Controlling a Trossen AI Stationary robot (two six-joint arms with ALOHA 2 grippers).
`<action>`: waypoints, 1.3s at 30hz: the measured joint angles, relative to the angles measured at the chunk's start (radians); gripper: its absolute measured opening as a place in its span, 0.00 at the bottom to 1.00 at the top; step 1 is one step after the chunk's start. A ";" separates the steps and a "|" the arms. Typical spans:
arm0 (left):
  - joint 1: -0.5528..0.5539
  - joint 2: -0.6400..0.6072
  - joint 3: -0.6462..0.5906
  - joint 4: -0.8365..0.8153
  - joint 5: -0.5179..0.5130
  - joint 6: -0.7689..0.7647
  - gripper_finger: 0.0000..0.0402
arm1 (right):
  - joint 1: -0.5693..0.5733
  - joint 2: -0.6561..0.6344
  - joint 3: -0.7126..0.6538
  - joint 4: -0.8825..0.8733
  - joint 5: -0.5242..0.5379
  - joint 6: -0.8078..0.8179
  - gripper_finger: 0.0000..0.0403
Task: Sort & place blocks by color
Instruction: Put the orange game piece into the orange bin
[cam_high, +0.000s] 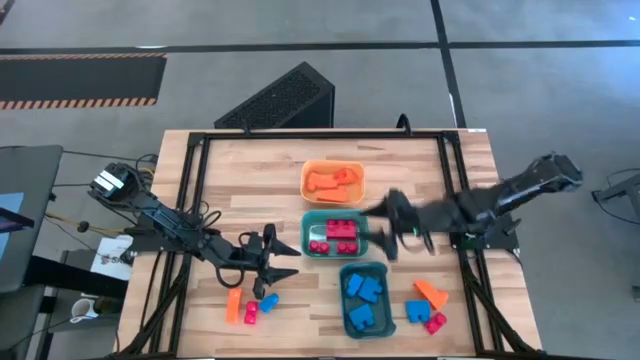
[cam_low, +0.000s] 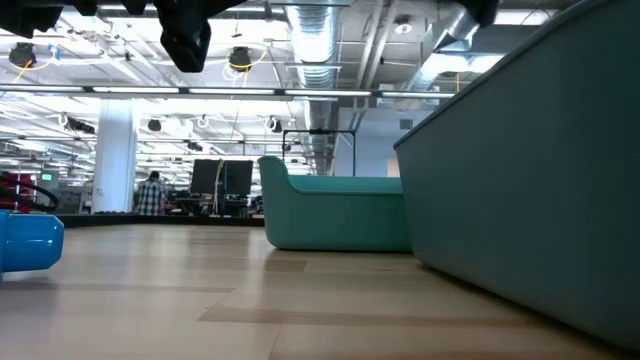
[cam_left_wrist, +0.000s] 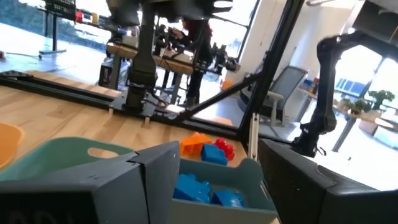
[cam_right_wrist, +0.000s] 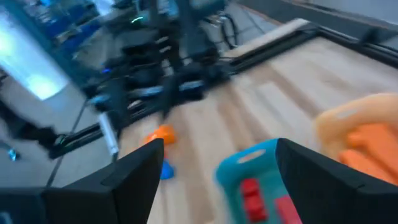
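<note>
Blocks (cam_high: 248, 304): three loose by empty, parted left pincer (cam_high: 272, 256); right pincer (cam_high: 392, 232) parted too.

I see three bins in a staggered row on the wooden table (cam_high: 240, 165): the orange bin (cam_high: 332, 165) farthest from me, the middle teal bin (cam_high: 312, 247) next to it, the second teal bin (cam_high: 347, 300) nearest. A black ribbed box (cam_high: 280, 98) sits on the floor beyond the orange bin, and a person (cam_low: 151, 192) stands deep in the room behind
</note>
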 joint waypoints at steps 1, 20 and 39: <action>-0.001 0.000 0.000 -0.009 0.006 0.000 0.52 | 0.056 0.012 -0.007 0.030 0.046 0.000 0.81; -0.206 -0.032 0.447 -1.389 -0.030 -0.588 0.38 | 0.460 0.330 -0.024 0.645 0.373 -0.363 0.81; -0.549 -0.014 0.504 -1.934 -0.130 -1.460 0.41 | 0.465 0.327 -0.024 0.663 0.371 -0.339 0.80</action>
